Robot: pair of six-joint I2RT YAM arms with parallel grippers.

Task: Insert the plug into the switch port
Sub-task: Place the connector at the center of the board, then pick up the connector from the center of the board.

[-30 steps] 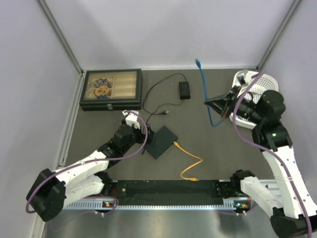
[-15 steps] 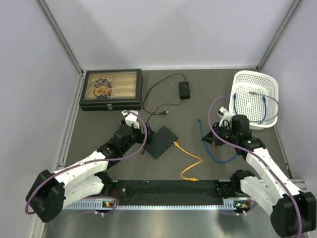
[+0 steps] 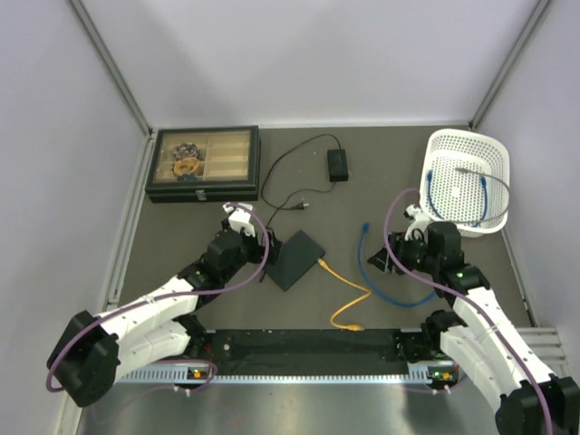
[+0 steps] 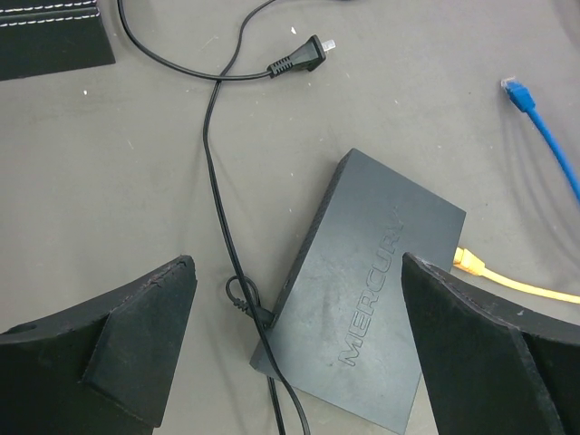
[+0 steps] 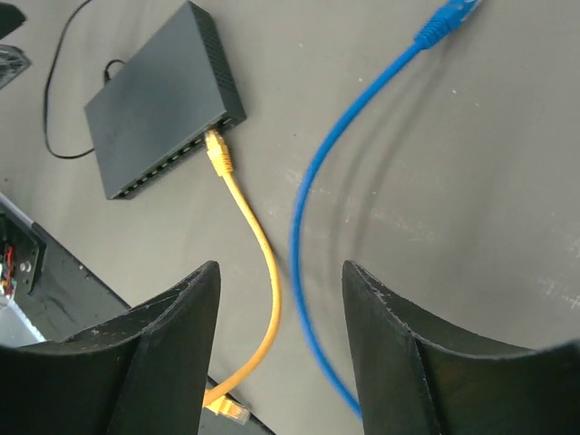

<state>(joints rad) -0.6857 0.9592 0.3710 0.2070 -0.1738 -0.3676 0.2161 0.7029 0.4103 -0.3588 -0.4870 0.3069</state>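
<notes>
Evidently pickup is in hand: left end effector (image 4: 297, 263) and right end effector (image 5: 281, 272) gape empty; next, grasp the blue plug (image 5: 449, 18) and line it with a free switch port (image 5: 163, 172).

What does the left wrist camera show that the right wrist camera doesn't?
Only the left wrist: the black two-prong power plug and the lettering on the switch. Only the right wrist: the switch's row of ports and the loose yellow plug. Both: the switch, the yellow cable running into its edge, and the blue plug.
</notes>
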